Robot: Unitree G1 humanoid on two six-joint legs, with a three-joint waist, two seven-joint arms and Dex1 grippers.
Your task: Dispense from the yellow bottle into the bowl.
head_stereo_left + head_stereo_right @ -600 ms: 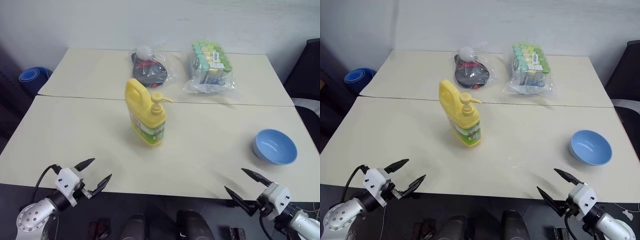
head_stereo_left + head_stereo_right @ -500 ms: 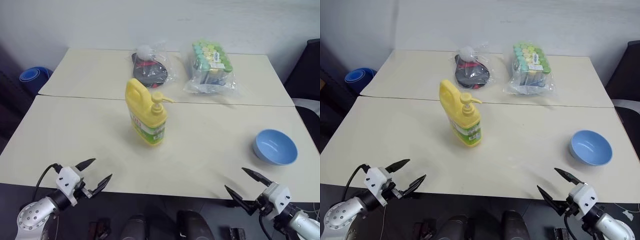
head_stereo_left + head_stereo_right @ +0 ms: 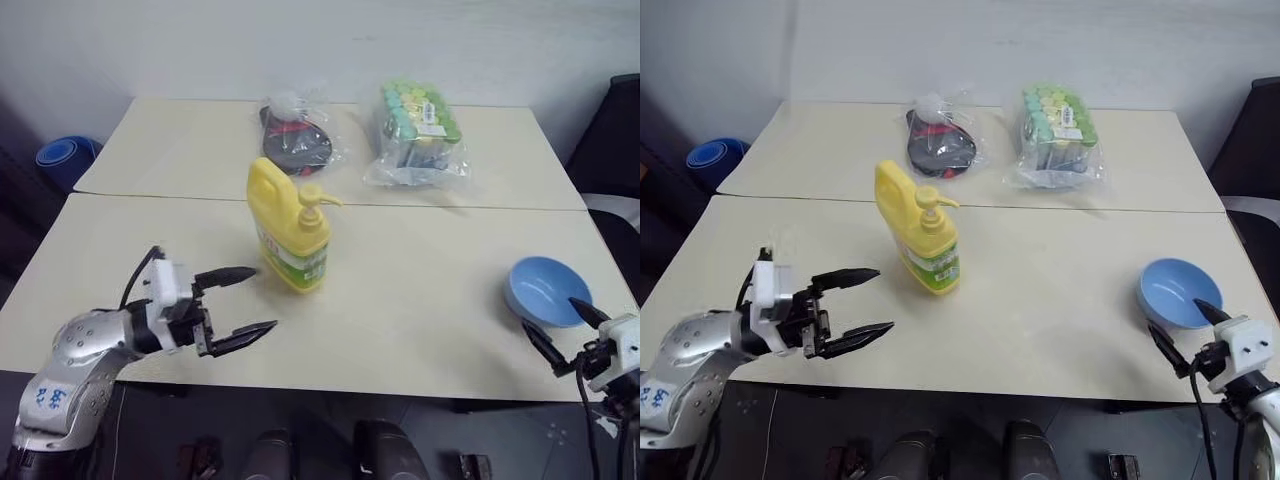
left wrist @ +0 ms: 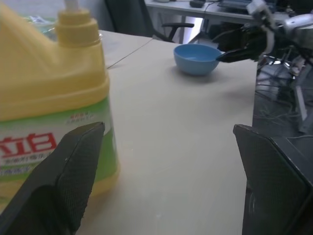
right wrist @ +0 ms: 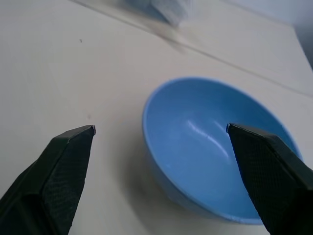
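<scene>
The yellow bottle point(image 3: 289, 226) stands upright near the middle of the tabletop point(image 3: 420, 300), just this side of the seam where 2 tabletop halves meet. Its pump top points right and its green-and-white label faces the near edge.

The left hand point(image 3: 237, 304) hovers over the near left part of the tabletop, just left of the bottle and apart from it. Its 2 black fingers point(image 3: 226, 276) are spread wide and point right, toward the bottle's base. In the left wrist view the bottle point(image 4: 49, 93) sits close beside one finger, not between the 2, and nothing is held.

The bowl point(image 3: 546, 291) rests upright on the right side of the tabletop, close to the near edge and well apart from the bottle. The right hand point(image 3: 560, 328) is at the near right edge, just in front of the bowl, fingers spread wide and pointing at it, holding nothing. In the right wrist view the bowl point(image 5: 220, 147) lies ahead of the 2 open fingertips point(image 5: 73, 142); whether one tip touches the rim cannot be told.

On the far half lie a clear bag of green-capped bottles point(image 3: 416, 135) and, to its left, a bag with a dark item point(image 3: 296, 140). A dark blue round object point(image 3: 60, 156) sits beyond the tabletop's far left edge.
</scene>
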